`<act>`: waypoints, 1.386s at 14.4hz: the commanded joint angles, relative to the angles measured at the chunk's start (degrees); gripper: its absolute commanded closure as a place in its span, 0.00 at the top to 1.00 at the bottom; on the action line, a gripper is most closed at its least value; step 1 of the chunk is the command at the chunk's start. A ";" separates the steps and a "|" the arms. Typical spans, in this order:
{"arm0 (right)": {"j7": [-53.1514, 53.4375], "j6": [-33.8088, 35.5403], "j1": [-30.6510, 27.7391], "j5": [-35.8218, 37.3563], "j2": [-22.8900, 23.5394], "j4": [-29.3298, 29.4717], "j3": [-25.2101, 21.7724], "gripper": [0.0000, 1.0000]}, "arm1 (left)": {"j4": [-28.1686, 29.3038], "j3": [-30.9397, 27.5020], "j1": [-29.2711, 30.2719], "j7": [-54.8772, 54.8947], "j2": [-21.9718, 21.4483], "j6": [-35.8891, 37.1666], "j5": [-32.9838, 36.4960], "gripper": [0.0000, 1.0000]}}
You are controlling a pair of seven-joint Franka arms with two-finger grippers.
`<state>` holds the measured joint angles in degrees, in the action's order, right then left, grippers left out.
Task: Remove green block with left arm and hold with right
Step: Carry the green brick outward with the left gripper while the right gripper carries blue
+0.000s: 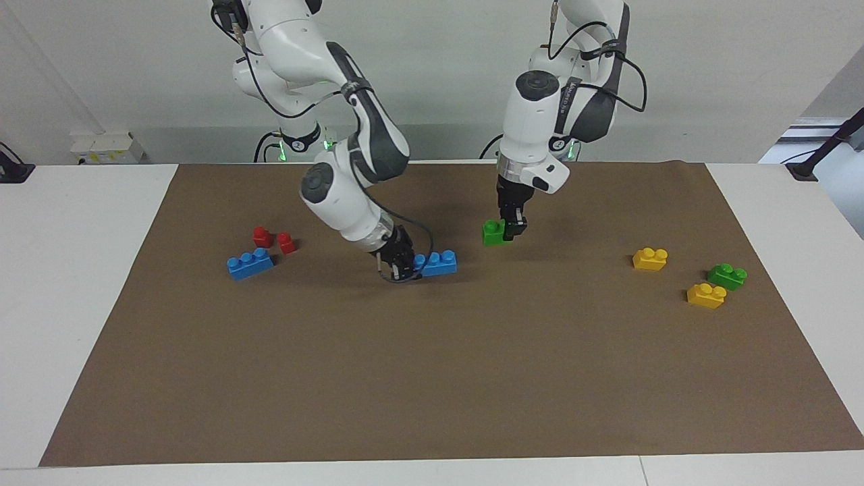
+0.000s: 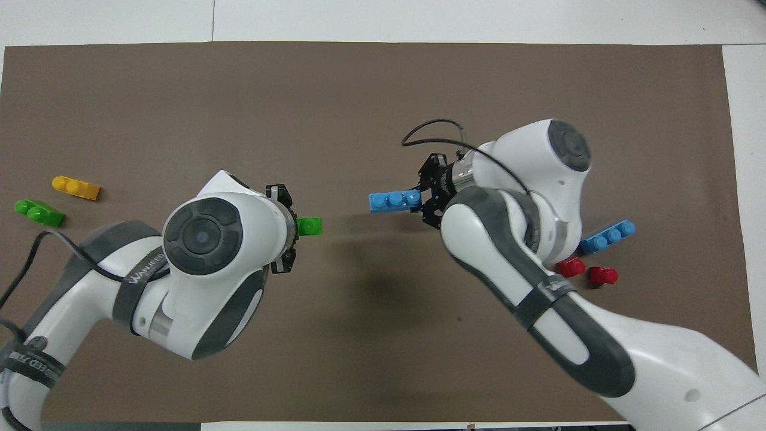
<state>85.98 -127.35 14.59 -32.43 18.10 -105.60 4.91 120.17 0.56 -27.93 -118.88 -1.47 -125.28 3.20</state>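
The green block [image 1: 493, 232] [image 2: 310, 226] is a small bright green brick, held near the middle of the brown mat [image 1: 432, 378]. My left gripper [image 1: 511, 229] [image 2: 297, 227] points down and is shut on the end of it toward the left arm. The block is clear of the mat. My right gripper [image 1: 403, 269] [image 2: 421, 201] is tilted low and is shut on one end of a blue three-stud brick [image 1: 437, 262] [image 2: 392, 200]. A clear gap separates the blue brick from the green block.
A second blue brick [image 1: 250, 264] [image 2: 608, 234] and two red bricks [image 1: 262, 236] [image 1: 286, 243] lie toward the right arm's end. Two yellow bricks [image 1: 650, 258] [image 1: 706, 295] and the twin green brick [image 1: 727, 275] [image 2: 39, 212] lie toward the left arm's end.
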 commanded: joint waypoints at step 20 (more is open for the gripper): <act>-36.49 3.51 -26.19 7.99 -0.17 -9.01 0.45 0.00 | -5.38 0.05 31.88 69.13 11.21 -6.28 -9.52 0.00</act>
<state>51.52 -122.81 -10.32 -24.87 18.73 -113.47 4.55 117.02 0.04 2.03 -51.96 7.02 -129.78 -5.05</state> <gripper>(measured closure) 0.652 0.656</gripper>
